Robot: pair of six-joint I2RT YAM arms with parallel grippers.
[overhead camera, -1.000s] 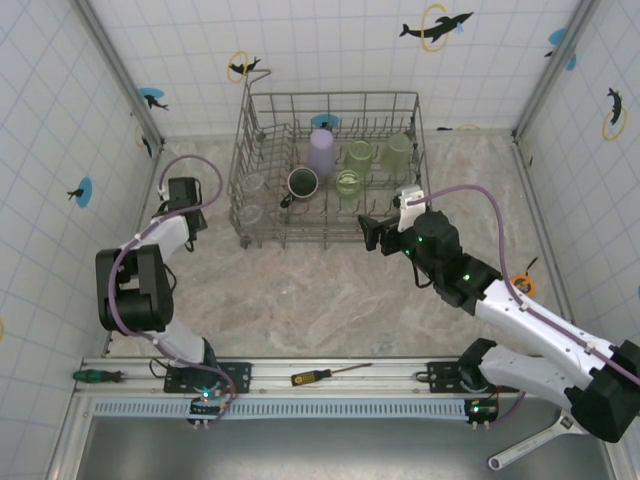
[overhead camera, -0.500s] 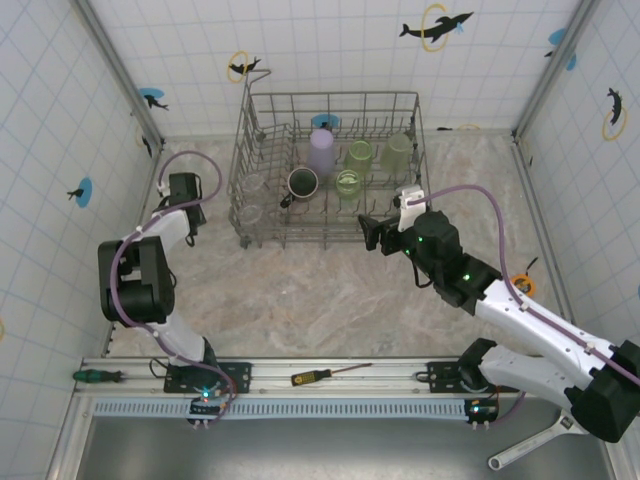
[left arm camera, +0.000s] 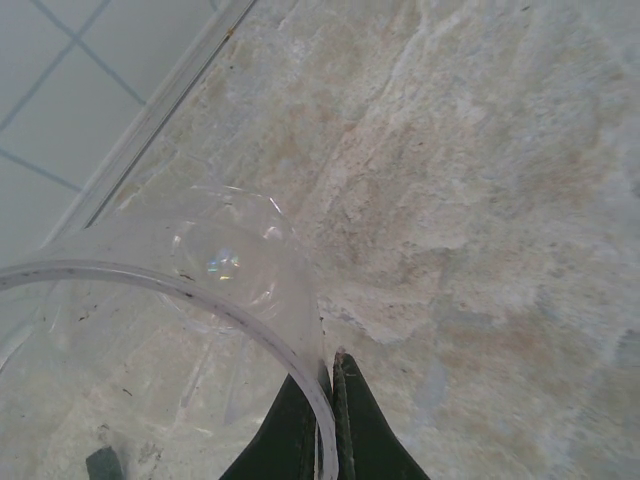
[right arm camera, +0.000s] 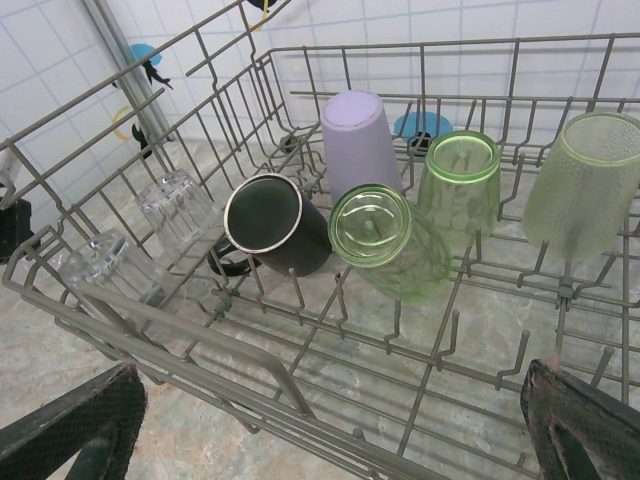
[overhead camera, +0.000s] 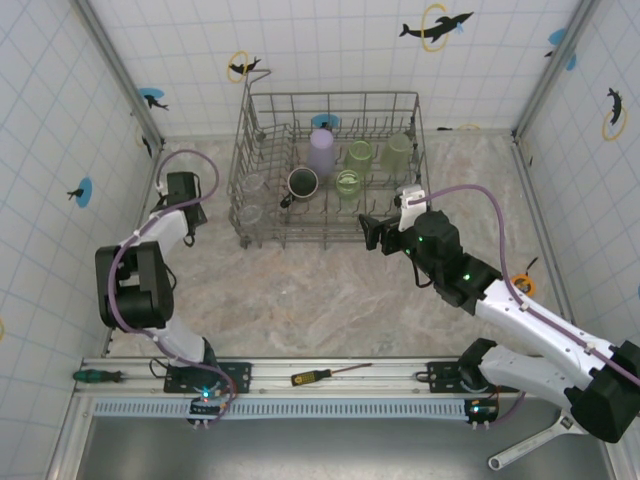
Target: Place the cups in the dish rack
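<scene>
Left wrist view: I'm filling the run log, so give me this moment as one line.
left gripper: shut on clear glass rim | right gripper: open, facing dish rack | cups in rack: seven

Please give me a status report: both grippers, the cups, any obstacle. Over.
Left gripper shut on clear glass rim, left of dish rack. Right gripper open, empty, at rack's near wall. Seven cups in rack. Path to rack looks clear.
</scene>
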